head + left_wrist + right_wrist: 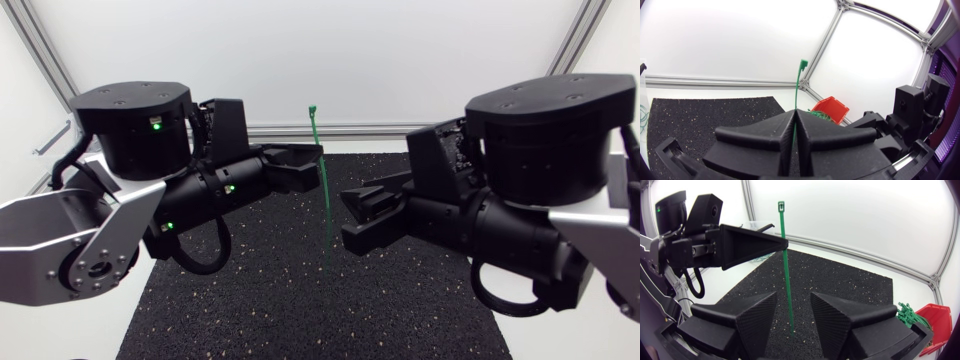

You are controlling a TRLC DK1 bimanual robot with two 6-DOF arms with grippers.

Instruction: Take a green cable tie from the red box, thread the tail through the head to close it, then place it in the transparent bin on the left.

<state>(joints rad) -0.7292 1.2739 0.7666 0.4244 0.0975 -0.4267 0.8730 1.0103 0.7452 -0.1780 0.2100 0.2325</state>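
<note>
A green cable tie [322, 170] stands upright over the mat, head on top and tail hanging down. My left gripper [316, 165] is shut on its middle. The left wrist view shows the fingers [782, 132] pressed together on the strap [798, 85]. My right gripper [349, 216] is open just to the right of the tail. In the right wrist view the tail [788, 295] hangs between that gripper's [792, 311] spread fingers, touching neither, with the left gripper [775, 243] above. The red box [933, 321] holds several green ties [907, 314]; it also shows in the left wrist view [832, 109].
A black speckled mat [300, 300] covers the table under both arms. White walls with an aluminium frame [360, 130] close the back. The right gripper's fingers stand close beside the left gripper.
</note>
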